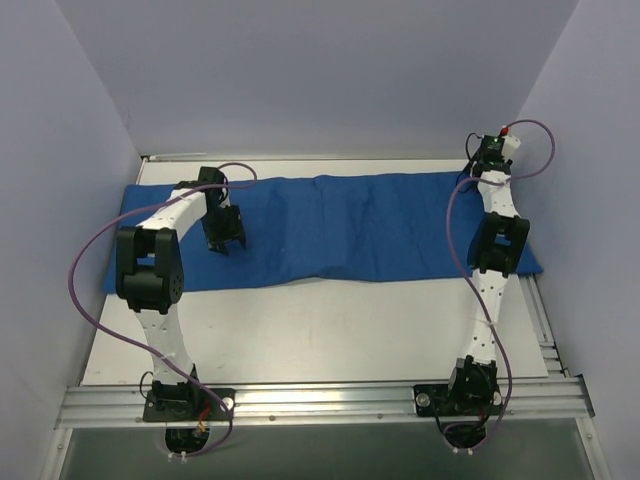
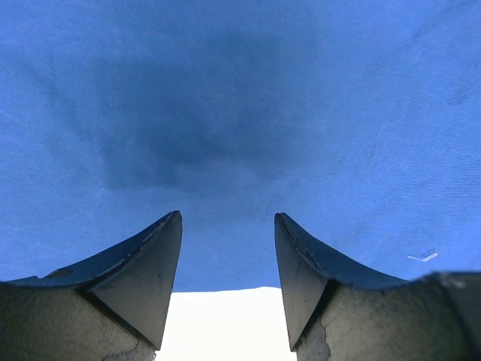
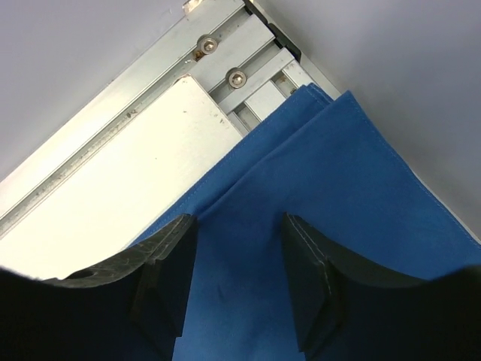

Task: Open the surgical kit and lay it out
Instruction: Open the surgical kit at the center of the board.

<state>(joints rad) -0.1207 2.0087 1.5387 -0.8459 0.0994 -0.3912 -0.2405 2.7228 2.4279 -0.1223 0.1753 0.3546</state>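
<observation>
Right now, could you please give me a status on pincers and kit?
Left pincer open over blue wrap. Right pincer open at wrap's right end. Nothing visibly in the way.

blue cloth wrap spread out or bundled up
Spread, but folded over: the blue cloth wrap lies as a long wrinkled strip; right wrist view shows layered edges.

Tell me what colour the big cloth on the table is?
Plain royal blue, no pattern. The cloth shows best in the top external view.
</observation>
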